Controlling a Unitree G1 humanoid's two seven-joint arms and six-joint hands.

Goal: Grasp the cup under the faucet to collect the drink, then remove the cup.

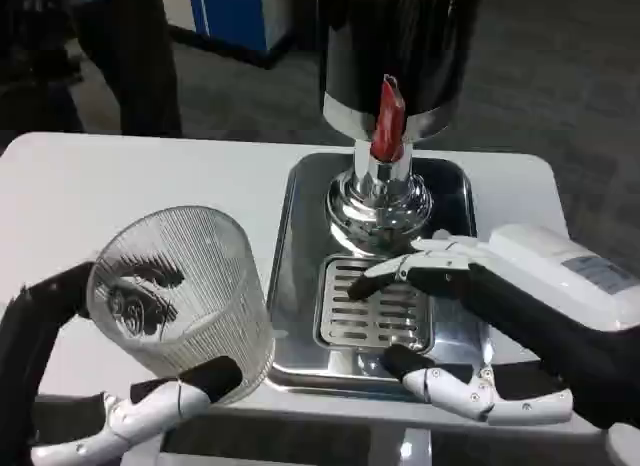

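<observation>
left hand point(110, 411) grips the cup point(185, 291), right hand point(470, 326) open over the tray point(300, 201).
clear ribbed cup tilts, mouth toward the camera, base away.

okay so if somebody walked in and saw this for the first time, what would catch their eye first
Probably the ribbed clear cup, held tilted in the left hand at lower left, off the tray. Next, the red tap lever on the chrome dispenser at top centre, with the right hand spread open over the drip grate.

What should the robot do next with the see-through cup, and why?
Probably carry the cup rightward onto the drip grate under the faucet. The left hand holds it tilted beside the tray, away from the faucet, and the right hand hovers open over the grate.
</observation>
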